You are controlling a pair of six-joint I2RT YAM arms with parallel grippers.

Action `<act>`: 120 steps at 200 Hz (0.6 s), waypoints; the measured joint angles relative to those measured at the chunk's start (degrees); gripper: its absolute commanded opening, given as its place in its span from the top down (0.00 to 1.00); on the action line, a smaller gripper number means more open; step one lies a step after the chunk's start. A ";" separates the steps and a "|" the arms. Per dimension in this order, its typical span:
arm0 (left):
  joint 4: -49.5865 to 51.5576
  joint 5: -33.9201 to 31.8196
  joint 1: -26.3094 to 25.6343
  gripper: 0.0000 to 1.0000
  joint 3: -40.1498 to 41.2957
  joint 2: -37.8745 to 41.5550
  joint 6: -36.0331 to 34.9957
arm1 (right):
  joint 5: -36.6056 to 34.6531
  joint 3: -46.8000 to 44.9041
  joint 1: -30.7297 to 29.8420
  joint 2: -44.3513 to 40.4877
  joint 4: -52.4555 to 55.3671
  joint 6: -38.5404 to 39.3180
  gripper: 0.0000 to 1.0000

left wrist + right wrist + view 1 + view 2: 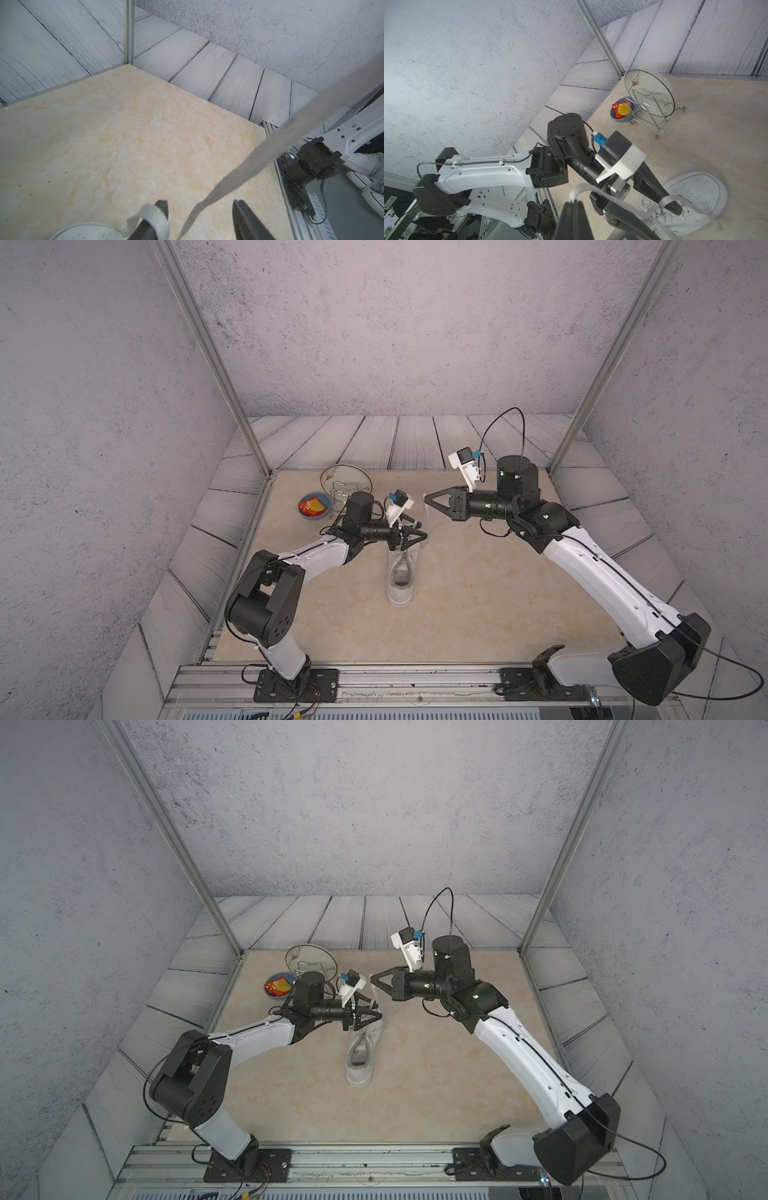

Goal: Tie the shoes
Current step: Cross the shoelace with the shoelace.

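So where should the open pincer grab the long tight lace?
Low down, near the shoe, where the lace passes through the open left pincer. The right pincer holds it stretched tight off the table, so it won't flop away. Probably just close in on it from both sides there.

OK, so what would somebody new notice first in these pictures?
The white sneaker mid-table, both arms meeting above its front. The right claw is shut on a lace drawn taut, while the open left claw has a lace loop over one finger. In the far corner on the left arm's side, a flowered glass plate stands in a wire rack beside a blue bowl holding a snack packet.
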State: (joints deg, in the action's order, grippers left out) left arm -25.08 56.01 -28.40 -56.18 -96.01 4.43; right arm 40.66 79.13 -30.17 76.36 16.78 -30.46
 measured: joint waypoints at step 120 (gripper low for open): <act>-0.81 0.37 -0.98 0.90 -2.49 -0.07 1.62 | 1.25 0.00 -0.02 0.00 -1.73 -1.97 1.00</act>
State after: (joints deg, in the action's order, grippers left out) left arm -25.89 56.38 -29.39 -58.67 -96.07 6.04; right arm 41.91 79.13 -30.20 76.36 15.05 -32.42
